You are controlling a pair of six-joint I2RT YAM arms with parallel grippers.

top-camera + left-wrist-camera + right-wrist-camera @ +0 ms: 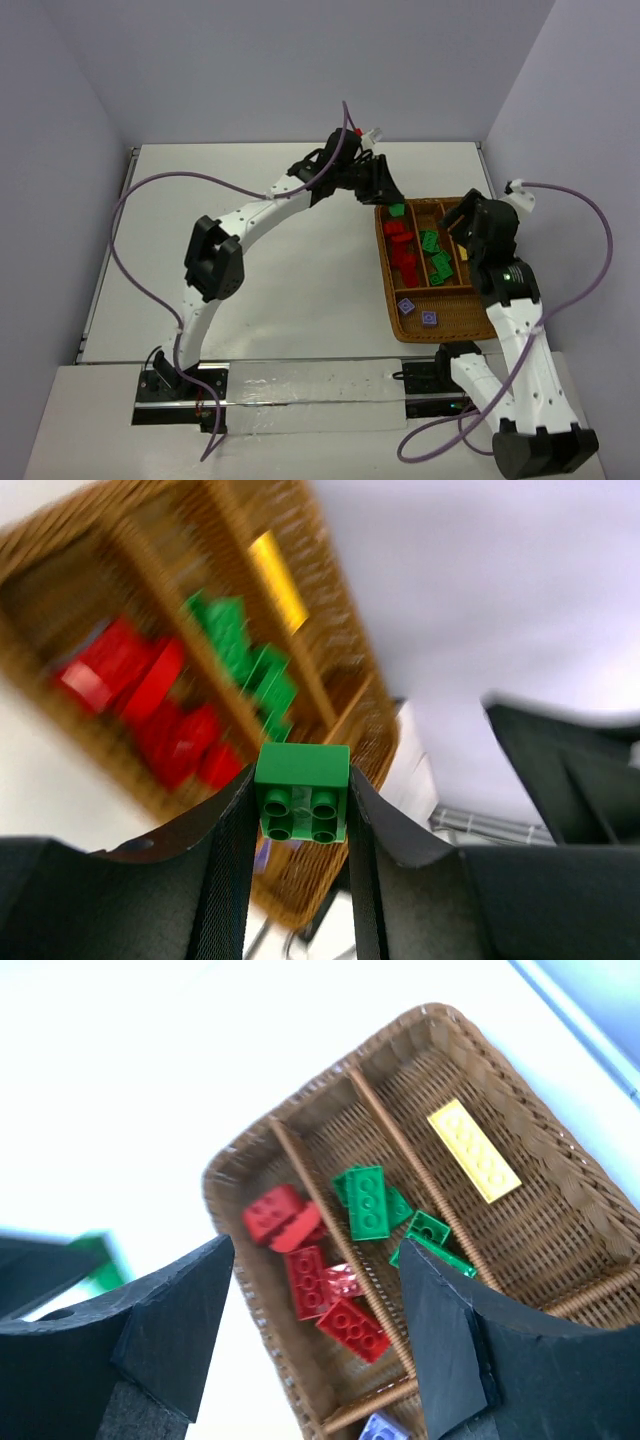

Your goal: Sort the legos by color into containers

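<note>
The wicker tray (465,310) sits at the right of the table. Its compartments hold red bricks (402,250), green bricks (436,258), a yellow brick (462,248) and purple bricks (407,306). My left gripper (395,205) is shut on a green brick (302,790) and holds it above the tray's far left corner. My right gripper (315,1250) is open and empty, hovering over the tray's right side. The right wrist view shows red bricks (320,1280), green bricks (367,1200), the yellow brick (473,1150) and a purple one (385,1428).
White walls close in the table at the back and both sides. A purple cable (150,200) loops from the left arm over the table's left half. The right arm's base stands close to the tray's near right corner.
</note>
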